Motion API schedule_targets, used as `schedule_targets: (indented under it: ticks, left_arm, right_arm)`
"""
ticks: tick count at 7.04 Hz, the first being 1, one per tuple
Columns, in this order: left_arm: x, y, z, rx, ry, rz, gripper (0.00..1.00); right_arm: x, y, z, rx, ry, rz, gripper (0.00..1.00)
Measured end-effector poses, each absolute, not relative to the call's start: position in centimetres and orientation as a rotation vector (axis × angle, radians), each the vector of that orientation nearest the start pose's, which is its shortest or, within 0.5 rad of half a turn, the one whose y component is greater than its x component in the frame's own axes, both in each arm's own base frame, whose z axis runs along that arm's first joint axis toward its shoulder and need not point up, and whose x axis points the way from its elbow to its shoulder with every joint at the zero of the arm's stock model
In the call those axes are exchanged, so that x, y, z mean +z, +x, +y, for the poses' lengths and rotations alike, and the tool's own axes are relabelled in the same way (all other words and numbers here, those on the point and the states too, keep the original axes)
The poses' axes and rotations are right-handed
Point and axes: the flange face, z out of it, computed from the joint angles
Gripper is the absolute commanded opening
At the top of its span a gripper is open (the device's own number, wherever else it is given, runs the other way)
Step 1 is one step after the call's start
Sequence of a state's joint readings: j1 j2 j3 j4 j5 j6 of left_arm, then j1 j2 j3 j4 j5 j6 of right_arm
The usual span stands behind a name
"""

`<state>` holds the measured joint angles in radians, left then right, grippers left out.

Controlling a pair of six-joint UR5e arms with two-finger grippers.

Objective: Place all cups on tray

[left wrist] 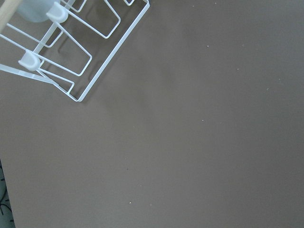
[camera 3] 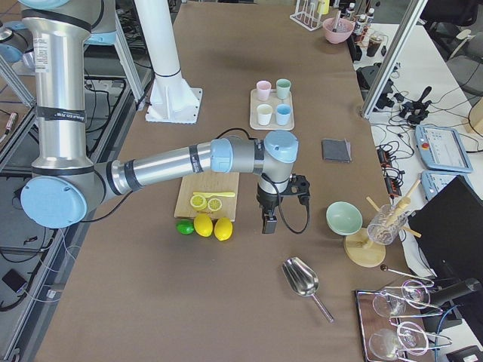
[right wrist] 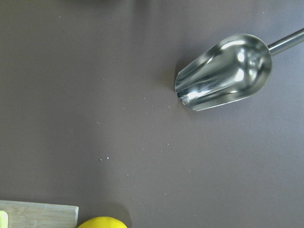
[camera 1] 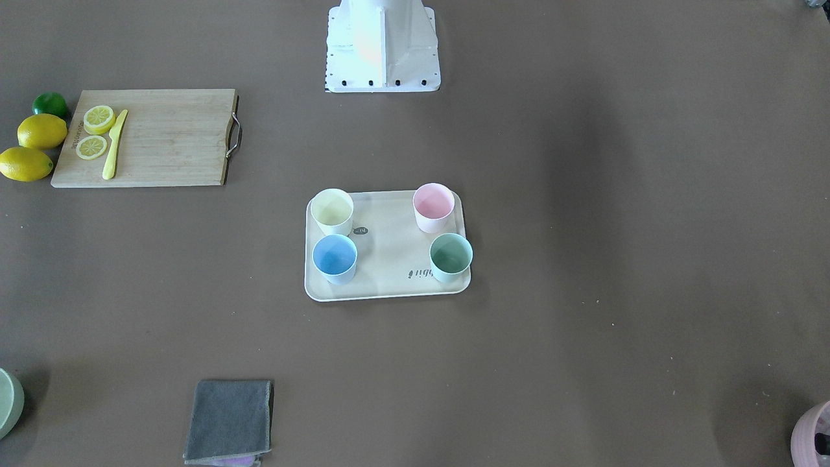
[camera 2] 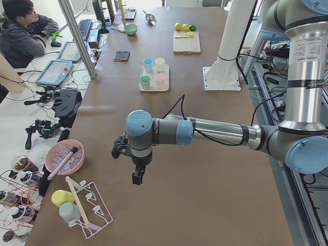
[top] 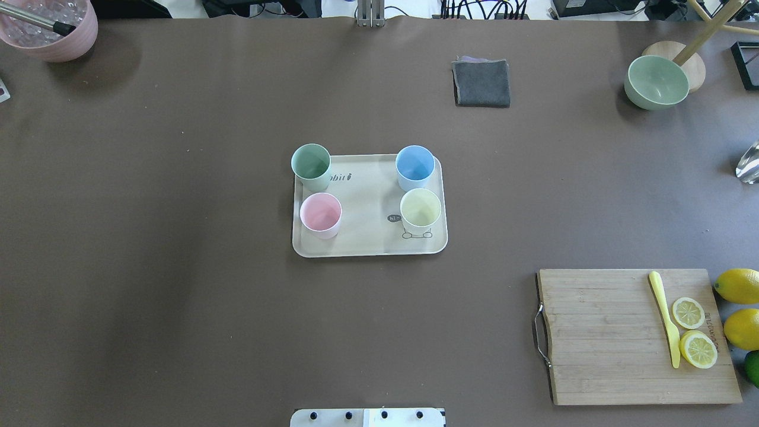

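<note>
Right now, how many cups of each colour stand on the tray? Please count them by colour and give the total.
pale yellow cup: 1
light blue cup: 1
pink cup: 1
mint green cup: 1
Total on the tray: 4 cups

Left arm [camera 2: 215, 132] and right arm [camera 3: 162, 167] had silver tubes, pale blue joint caps [camera 2: 139, 124] and black cables [camera 2: 180, 97]. Left gripper [camera 2: 136, 179] and right gripper [camera 3: 267, 225] were black.

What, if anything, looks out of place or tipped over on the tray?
Nothing stands out: the pale yellow cup, light blue cup, pink cup and mint green cup all stand upright on the cream rectangular tray, none touching.
</note>
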<state>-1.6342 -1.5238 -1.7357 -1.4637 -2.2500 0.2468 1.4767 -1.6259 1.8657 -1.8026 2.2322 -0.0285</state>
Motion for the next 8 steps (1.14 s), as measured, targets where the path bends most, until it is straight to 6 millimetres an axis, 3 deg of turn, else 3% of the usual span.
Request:
schedule_targets:
  ticks: [2, 8]
  left_arm:
    - [62.2, -10.1, -45.8, 0.177, 0.109, 0.672, 0.99]
    - [63.4, -9.6, -44.5, 0.186, 0.090, 0.676, 0.99]
  right_arm:
    - [59.7, 3.3, -44.8, -0.113, -0.011, -0.674, 1.00]
    - [60.9, 3.8, -43.7, -0.096, -0.022, -0.688, 1.00]
